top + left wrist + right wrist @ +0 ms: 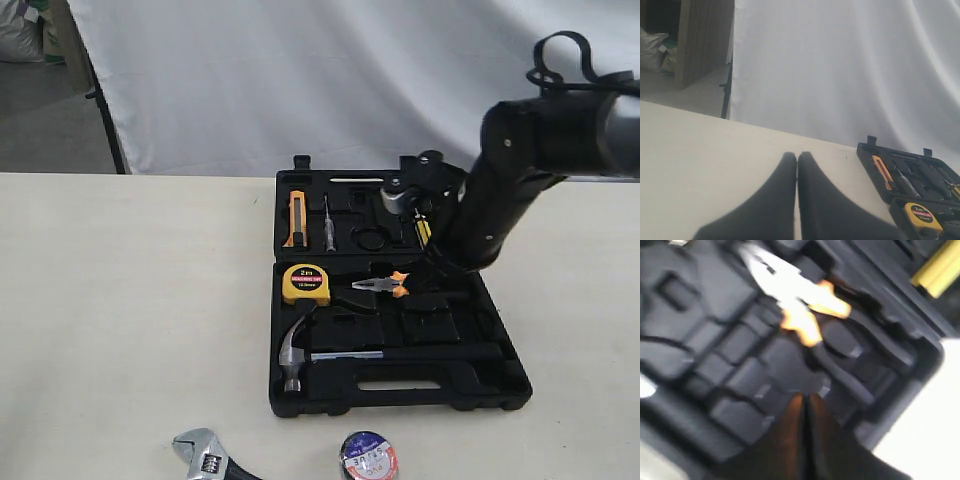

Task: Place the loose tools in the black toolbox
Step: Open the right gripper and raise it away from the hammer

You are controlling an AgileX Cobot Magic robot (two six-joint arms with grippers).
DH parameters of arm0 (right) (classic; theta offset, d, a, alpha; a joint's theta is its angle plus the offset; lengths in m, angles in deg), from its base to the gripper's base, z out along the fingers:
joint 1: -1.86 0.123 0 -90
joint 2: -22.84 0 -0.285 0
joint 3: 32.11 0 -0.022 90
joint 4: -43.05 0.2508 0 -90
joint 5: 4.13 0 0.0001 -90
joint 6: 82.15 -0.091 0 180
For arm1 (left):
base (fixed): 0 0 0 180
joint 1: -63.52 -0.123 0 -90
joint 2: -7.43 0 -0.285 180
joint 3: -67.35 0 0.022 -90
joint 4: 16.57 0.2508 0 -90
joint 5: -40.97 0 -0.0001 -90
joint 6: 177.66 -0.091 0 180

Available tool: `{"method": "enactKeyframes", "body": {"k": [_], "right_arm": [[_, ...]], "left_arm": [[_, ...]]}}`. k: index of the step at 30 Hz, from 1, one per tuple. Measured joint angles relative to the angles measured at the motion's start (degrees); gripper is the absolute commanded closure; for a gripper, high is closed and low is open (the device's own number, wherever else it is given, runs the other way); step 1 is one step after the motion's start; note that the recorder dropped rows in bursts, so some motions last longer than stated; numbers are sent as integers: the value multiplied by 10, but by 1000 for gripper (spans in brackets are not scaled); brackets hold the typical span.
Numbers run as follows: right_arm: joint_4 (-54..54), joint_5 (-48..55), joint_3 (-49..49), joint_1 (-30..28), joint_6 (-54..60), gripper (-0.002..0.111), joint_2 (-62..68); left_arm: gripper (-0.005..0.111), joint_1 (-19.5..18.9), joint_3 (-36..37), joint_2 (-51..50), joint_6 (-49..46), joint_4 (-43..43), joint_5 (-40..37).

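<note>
The black toolbox (500, 385) lies open in the middle of the table. The claw hammer (296, 350) rests in its near half, handle pointing right. On the table in front of the case lie the adjustable wrench (208, 455) and the dark tape roll (368, 458). My right arm (480, 210) reaches over the case from the right. In the right wrist view my right gripper (805, 397) is shut and empty, hovering over moulded recesses (740, 340) close to the orange-handled pliers (810, 315). My left gripper (797, 156) is shut and empty above bare table, left of the toolbox (875, 165).
Inside the case sit a yellow tape measure (306, 283), pliers (380, 286), an orange utility knife (297, 218) and a small screwdriver (329, 225). A white sheet (300, 80) hangs behind the table. Bare table (120, 320) stretches left of the case.
</note>
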Motion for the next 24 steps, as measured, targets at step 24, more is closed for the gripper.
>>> {"method": "enactKeyframes", "body": {"k": [24], "right_arm": [[-5, -151, 66, -58, -78, 109, 78]], "left_arm": [[106, 0, 0, 0, 0, 0, 0]]}}
